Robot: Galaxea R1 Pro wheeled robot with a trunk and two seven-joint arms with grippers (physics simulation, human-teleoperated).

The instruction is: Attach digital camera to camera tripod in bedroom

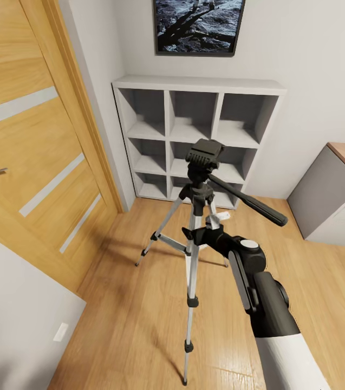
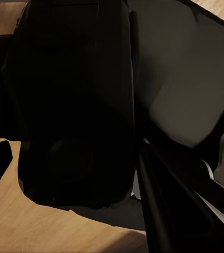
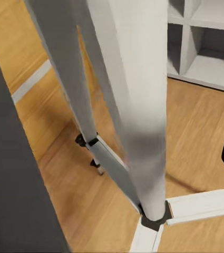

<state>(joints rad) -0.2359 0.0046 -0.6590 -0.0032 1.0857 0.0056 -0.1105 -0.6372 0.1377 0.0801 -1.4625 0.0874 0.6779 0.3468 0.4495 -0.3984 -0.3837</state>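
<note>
Tripod (image 1: 194, 216): light, top-heavy, tips easily; grip rigid centre column. Right claw (image 1: 193, 234) against column, closure indeterminable; left claw state indeterminable.

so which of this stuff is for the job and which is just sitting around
For the job:
camera tripod, standing on the wood floor
right pincer, up against the tripod's centre column
dark blocky object close to the left wrist camera, possibly the digital camera

Just there:
white cube shelf
framed picture
wooden door
grey cabinet
</note>
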